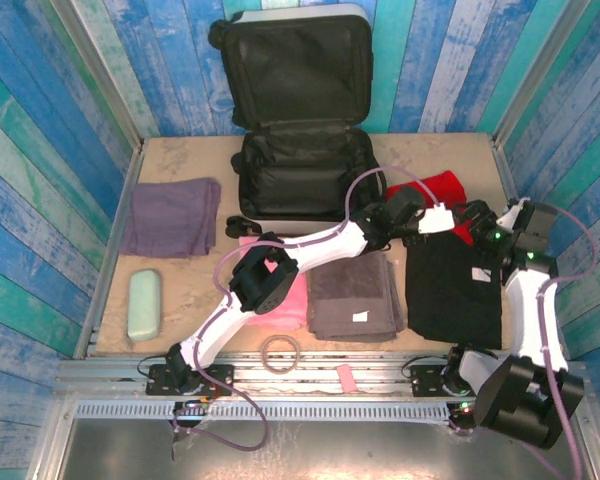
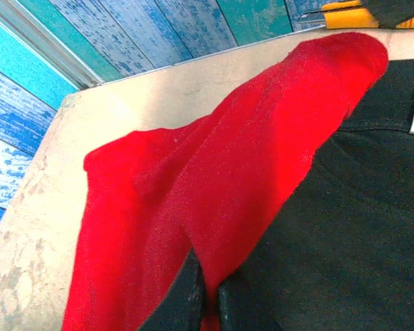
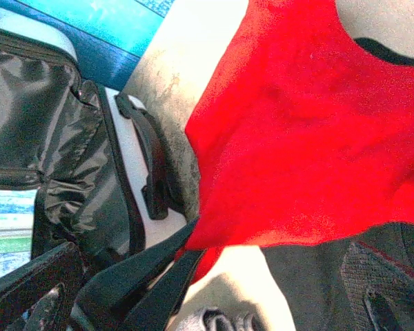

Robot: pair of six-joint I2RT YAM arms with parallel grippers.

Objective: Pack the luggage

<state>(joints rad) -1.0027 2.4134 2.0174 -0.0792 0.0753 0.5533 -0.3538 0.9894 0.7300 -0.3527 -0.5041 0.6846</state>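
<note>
The luggage (image 1: 300, 120) lies open at the back centre, white shell with black lining, its lid propped against the wall; its black handle (image 3: 148, 158) shows in the right wrist view. A red cloth (image 1: 442, 187) lies to its right, partly over a black garment (image 1: 452, 285). My left gripper (image 1: 452, 220) reaches across to it and is shut on the red cloth (image 2: 214, 172), a fold pinched between its fingertips (image 2: 193, 289). My right gripper (image 1: 480, 225) hangs just right of that, open, fingers (image 3: 376, 296) spread wide beside the cloth's edge (image 3: 297, 138) with nothing between them.
On the table lie a grey towel (image 1: 355, 295), a pink cloth (image 1: 285, 300) under the left arm, a purple towel (image 1: 170, 215) at far left, a mint case (image 1: 143, 303) and a ring band (image 1: 279, 351) near the front edge. Blue plank walls enclose three sides.
</note>
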